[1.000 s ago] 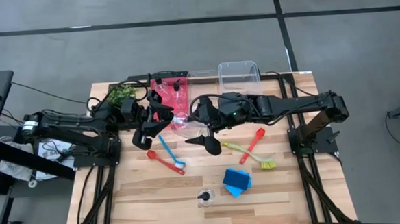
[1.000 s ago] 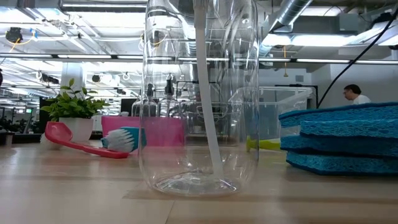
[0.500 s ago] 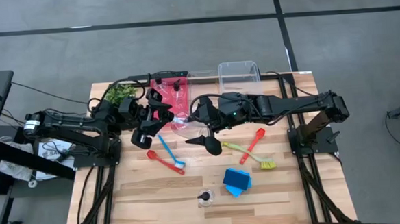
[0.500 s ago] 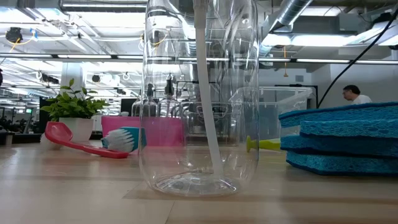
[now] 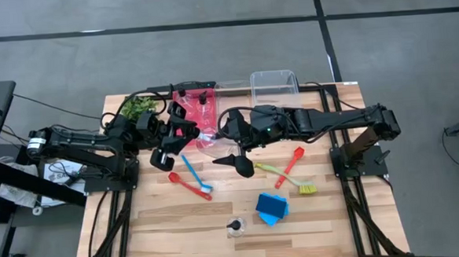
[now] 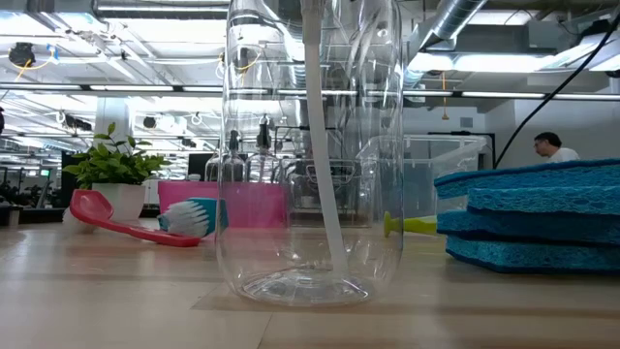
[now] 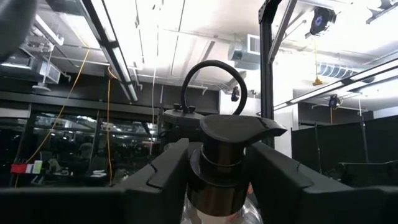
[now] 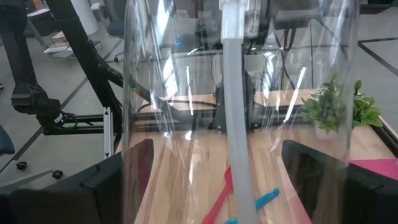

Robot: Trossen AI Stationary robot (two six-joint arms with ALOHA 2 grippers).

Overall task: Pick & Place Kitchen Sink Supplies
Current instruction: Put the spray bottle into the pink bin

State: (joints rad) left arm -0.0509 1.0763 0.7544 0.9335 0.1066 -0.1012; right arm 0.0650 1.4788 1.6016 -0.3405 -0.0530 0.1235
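A clear bottle (image 5: 205,139) with a black pump cap (image 7: 239,127) hangs in the air between my two arms, near the red bin (image 5: 191,108). My right gripper (image 5: 219,137) reaches in from the table's right and is shut on the bottle's body (image 8: 236,93). My left gripper (image 5: 184,133) comes from the table's left, with its fingers at the neck under the pump head. Another clear bottle (image 5: 236,226) stands on its base near the front edge and fills the low view as bottle (image 6: 310,145). My left gripper (image 7: 217,160) has the black collar (image 7: 217,171) under the pump head pinched between its two fingers. It comes from the table's left, slanting upward. The cap is tipped to the left between them. My right gripper (image 8: 217,180) holds the clear body's lower part (image 8: 149,155) between its two wide-set fingers, one on each side wall. It comes about level from the table's right. The bottle is tipped over, lifted clear of the table.
More bottles stand in the red bin; a clear bin (image 5: 274,83) is beside it and a plant (image 5: 138,108) at the far left. On the table lie a red and blue brush (image 5: 191,178), a red utensil (image 5: 294,160), a yellow-green brush (image 5: 289,178) and blue sponges (image 5: 271,207).
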